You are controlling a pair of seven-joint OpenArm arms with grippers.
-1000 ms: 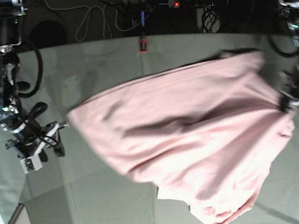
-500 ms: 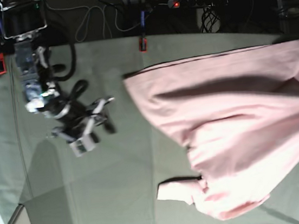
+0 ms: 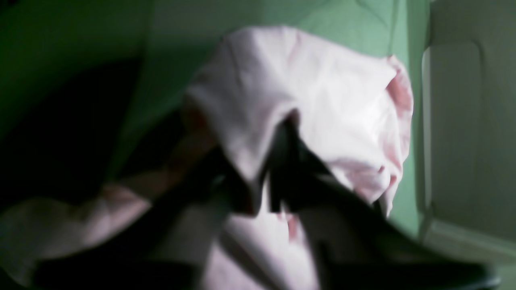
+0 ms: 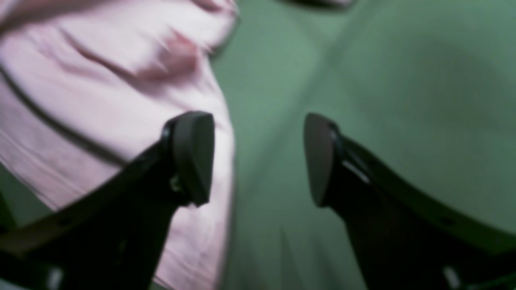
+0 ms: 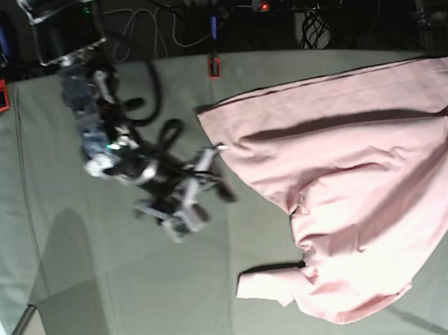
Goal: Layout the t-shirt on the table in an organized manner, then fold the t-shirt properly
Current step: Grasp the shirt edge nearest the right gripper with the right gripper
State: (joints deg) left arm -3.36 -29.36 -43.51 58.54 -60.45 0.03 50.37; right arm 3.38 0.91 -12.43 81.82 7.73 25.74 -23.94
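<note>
The right pincer [image 5: 212, 171] is spread, empty, beside the t-shirt [image 5: 358, 192] on the bench [image 5: 97, 265]. The left pincer is nearly shut.

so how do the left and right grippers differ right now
The right gripper has its jaws wide apart with nothing between them. The left gripper has t-shirt cloth draped over its jaws, and they are nearly shut. The right gripper hovers over bare table beside the shirt's edge, while the left gripper sits in the cloth itself. Both have dark jaws.
</note>
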